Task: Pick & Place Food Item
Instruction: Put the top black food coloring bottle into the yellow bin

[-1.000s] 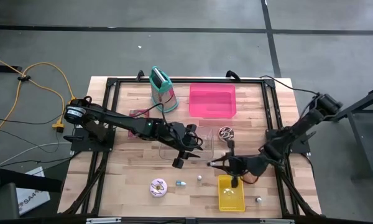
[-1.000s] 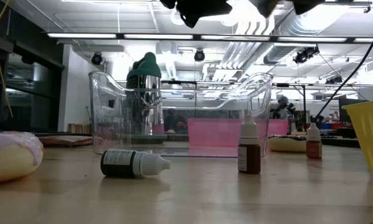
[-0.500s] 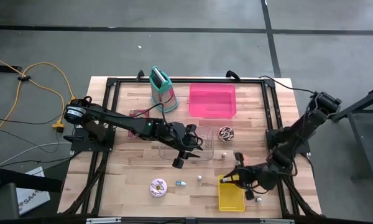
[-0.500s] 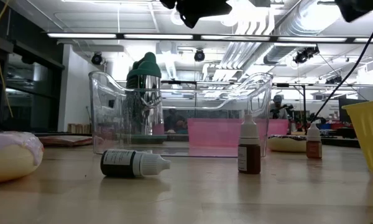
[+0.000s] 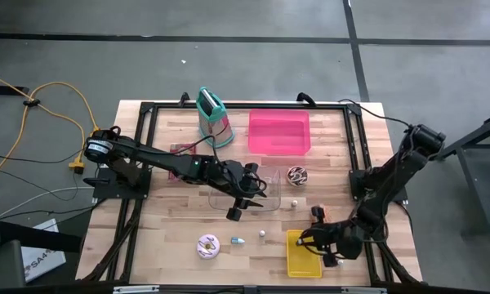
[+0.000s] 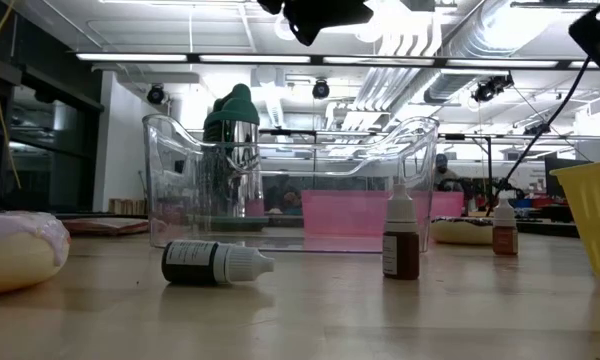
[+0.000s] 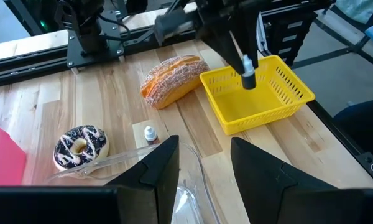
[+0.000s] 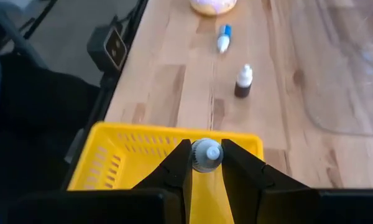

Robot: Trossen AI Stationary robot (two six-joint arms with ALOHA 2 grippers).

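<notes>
My right gripper (image 5: 311, 238) hovers over the yellow basket (image 5: 298, 263) at the table's near right and is shut on a small dropper bottle (image 7: 248, 76). My left gripper (image 5: 247, 204) hangs open above the clear tub (image 5: 229, 194) at mid-table and holds nothing. A pink-iced donut (image 5: 207, 246) lies flat near the front edge. At centre right a chocolate donut (image 5: 297, 174) also lies flat. Between that donut and the basket a sugared bread roll (image 7: 173, 78) rests on the boards. My right gripper pinches the bottle's cap end (image 8: 206, 153) between its two fingers. The fingers slant down from the table's right side. The bottle hangs below the fingertips, its dark body (image 7: 249, 83) lowest, clear of the basket (image 7: 298, 102) and above its inside.
A pink bin (image 5: 278, 132) and a teal-topped shiny canister (image 5: 214, 114) stand at the back. One dropper bottle (image 5: 238, 241) lies on its side and two others (image 5: 262, 234) (image 5: 293, 202) stand upright between the tub and the basket. A black frame edges the table.
My right gripper has swung toward the table's near edge and sunk a little, rolling as it went. The bottle has gone with it and now hangs over the yellow basket.
</notes>
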